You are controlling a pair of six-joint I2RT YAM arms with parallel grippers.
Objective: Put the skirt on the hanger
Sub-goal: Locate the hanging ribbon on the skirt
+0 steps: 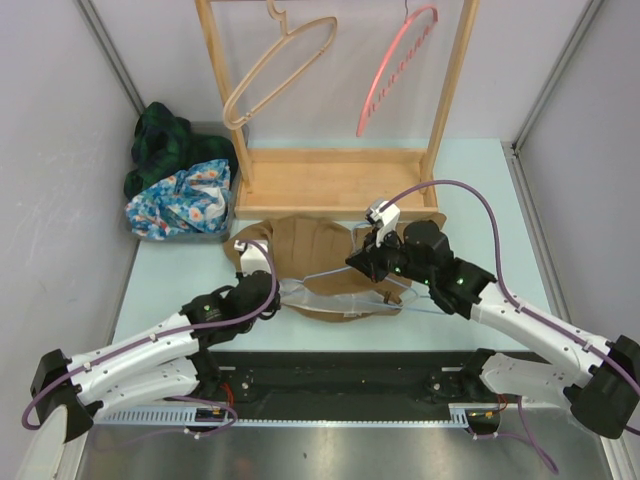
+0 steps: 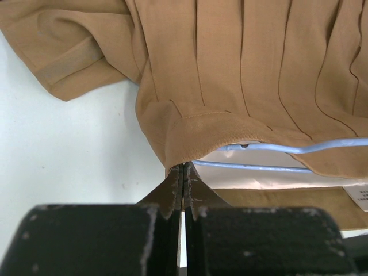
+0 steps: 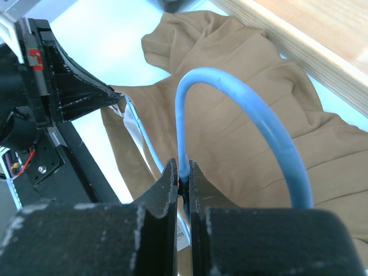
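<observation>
From above, the skirt lies bunched in the middle of the table, just in front of the wooden rack that stands along the far edge. A wooden hanger and a pink hanger hang from the rack's top bar. A pile of clothes fills the far left corner, close to the skirt's left end. The blue hanger lies across the skirt's near part. The left gripper is at the skirt's left edge and the right gripper is over its right side. The right arm hides part of the cloth there.

In the left wrist view, the fingers are pressed together, pinching the skirt's banded edge. The hanger's wire runs out of the skirt's opening just to the right of them. A white label shows at the right edge, and bare table lies to the left.

In the right wrist view, the fingers are clamped on the foot of the blue hanger's hook, which arches up over the pleated cloth. The rack's base crosses the upper right corner, close behind the skirt. The left gripper's tip meets the skirt's edge at the left.
</observation>
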